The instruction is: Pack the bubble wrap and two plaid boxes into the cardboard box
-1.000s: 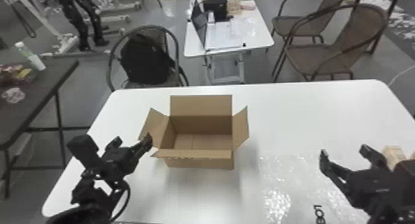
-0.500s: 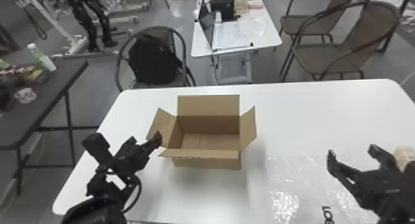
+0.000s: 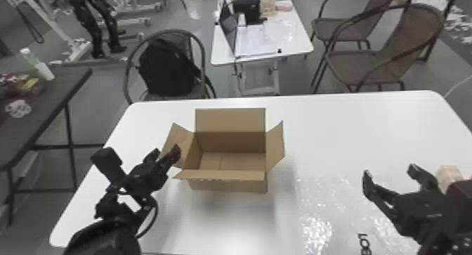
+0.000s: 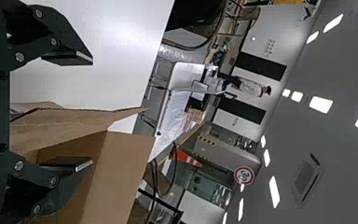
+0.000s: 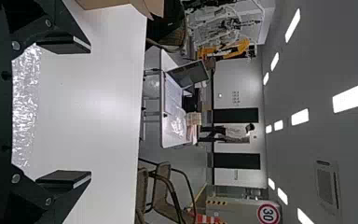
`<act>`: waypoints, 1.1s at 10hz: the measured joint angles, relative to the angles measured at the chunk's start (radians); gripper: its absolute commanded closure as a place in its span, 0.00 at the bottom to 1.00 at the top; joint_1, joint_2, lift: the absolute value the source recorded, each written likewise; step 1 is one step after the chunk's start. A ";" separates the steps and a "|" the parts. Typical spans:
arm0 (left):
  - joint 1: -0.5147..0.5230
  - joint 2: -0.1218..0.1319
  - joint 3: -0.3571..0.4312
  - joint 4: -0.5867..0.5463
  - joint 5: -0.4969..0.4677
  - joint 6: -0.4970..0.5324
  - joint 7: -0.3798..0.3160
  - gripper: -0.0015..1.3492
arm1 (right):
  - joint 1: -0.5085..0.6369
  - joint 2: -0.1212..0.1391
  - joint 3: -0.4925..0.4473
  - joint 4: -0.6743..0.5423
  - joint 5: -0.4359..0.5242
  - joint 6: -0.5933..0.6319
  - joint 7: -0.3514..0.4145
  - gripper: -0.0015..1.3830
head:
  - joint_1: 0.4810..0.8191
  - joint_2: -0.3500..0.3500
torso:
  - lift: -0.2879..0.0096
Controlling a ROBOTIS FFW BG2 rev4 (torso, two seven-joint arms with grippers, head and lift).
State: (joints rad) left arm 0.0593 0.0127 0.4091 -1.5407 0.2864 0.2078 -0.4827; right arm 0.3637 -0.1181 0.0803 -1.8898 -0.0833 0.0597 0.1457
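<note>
Bubble wrap (image 3: 316, 219) and a plaid box (image 3: 448, 176) lie outside the open cardboard box (image 3: 228, 184) on the surface (image 3: 351, 131), so all packing seems left to do, with the left end effector (image 4: 92, 111) and right end effector (image 5: 91, 112) both spread and empty.

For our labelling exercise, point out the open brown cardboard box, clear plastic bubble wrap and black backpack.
Open brown cardboard box (image 3: 230, 187): head view, front wall.
Clear plastic bubble wrap (image 3: 316, 231): head view, shiny near part.
Black backpack (image 3: 166, 71): head view, main body.
</note>
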 measured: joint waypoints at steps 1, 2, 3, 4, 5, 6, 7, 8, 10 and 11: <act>0.001 -0.008 0.001 -0.003 -0.012 -0.011 0.004 0.89 | 0.001 0.000 0.000 0.001 0.000 0.001 0.000 0.23 | 0.63 0.78 | 0.73; 0.001 -0.012 0.003 -0.007 -0.021 -0.018 0.004 0.90 | 0.001 0.000 0.000 0.001 0.000 0.001 0.000 0.23 | 0.63 0.78 | 0.73; 0.000 -0.012 0.002 -0.008 -0.024 -0.023 0.004 0.90 | 0.001 0.000 0.000 0.001 0.001 0.002 0.000 0.23 | 0.63 0.78 | 0.73; 0.000 -0.013 0.000 -0.008 -0.023 -0.025 0.004 0.90 | 0.001 0.000 0.000 -0.001 0.004 0.007 -0.001 0.23 | 0.63 0.78 | 0.73; 0.001 -0.013 0.000 -0.008 -0.021 -0.026 0.004 0.90 | 0.002 0.002 0.000 -0.011 0.007 0.032 -0.002 0.23 | 0.63 0.78 | 0.73; 0.002 -0.013 0.000 -0.008 -0.020 -0.028 0.003 0.90 | 0.006 0.003 0.000 -0.024 0.008 0.061 -0.010 0.23 | 0.63 0.78 | 0.73; 0.003 -0.013 0.000 -0.008 -0.018 -0.032 0.003 0.90 | 0.019 0.004 -0.002 -0.040 -0.003 0.103 -0.036 0.23 | 0.63 0.78 | 0.73; 0.003 -0.013 -0.001 -0.008 -0.018 -0.037 0.003 0.90 | 0.032 0.005 -0.010 -0.048 -0.024 0.138 -0.061 0.23 | 0.63 0.77 | 0.73; 0.004 -0.013 -0.001 -0.007 -0.017 -0.042 0.003 0.90 | 0.026 0.004 -0.026 -0.038 -0.086 0.238 -0.076 0.23 | 0.63 0.75 | 0.73; 0.004 -0.013 -0.003 -0.007 -0.016 -0.044 0.003 0.90 | 0.007 0.003 -0.026 -0.033 -0.099 0.301 -0.075 0.23 | 0.63 0.75 | 0.73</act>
State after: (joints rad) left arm 0.0637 0.0000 0.4059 -1.5478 0.2699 0.1639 -0.4797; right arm 0.3706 -0.1148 0.0539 -1.9230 -0.1827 0.3602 0.0706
